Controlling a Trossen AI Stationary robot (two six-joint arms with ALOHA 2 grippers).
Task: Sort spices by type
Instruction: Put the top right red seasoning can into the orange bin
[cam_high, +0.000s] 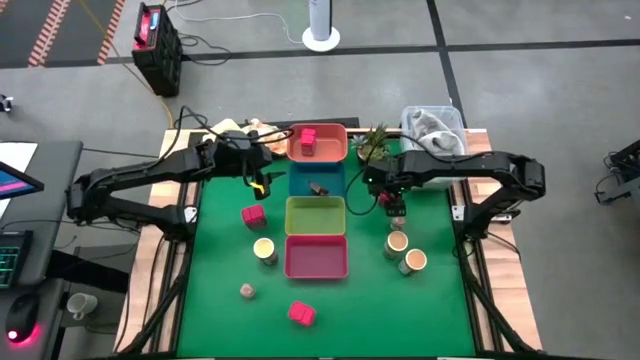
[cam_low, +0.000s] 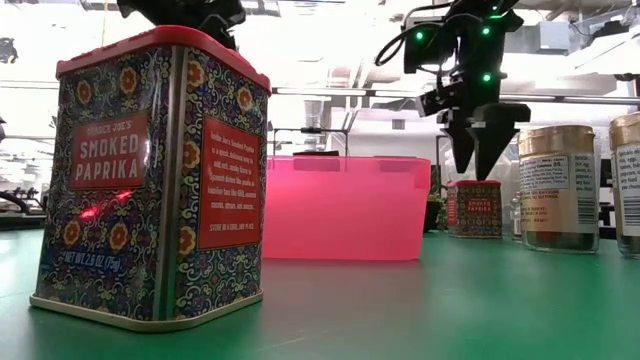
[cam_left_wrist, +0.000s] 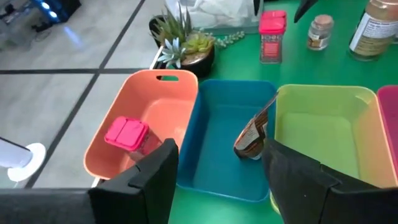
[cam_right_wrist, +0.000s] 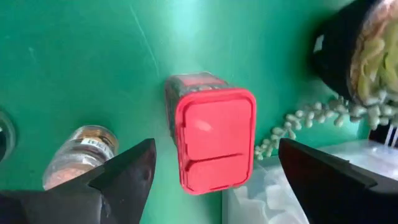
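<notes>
Two grippers are held with jaws spread and empty. The right gripper (cam_right_wrist: 214, 165) is poised above a square, red-lidded paprika tin (cam_right_wrist: 213, 138); the left gripper (cam_left_wrist: 217, 180) is held over smooth plastic trays (cam_left_wrist: 227, 134).

The place was a robotics lab or test hall — not a home. The high view showed a bare grey concrete floor (cam_high: 520, 90) marked off by dark lines, hazard-striped tape (cam_high: 45, 30) at one corner, cables trailing to a black equipment case (cam_high: 158, 45), and a desk with a keyboard (cam_high: 10, 262) beside the green-topped table (cam_high: 220, 270). The low view looked into a bright open room with ceiling rails and benches — more workstations than furniture.
</notes>
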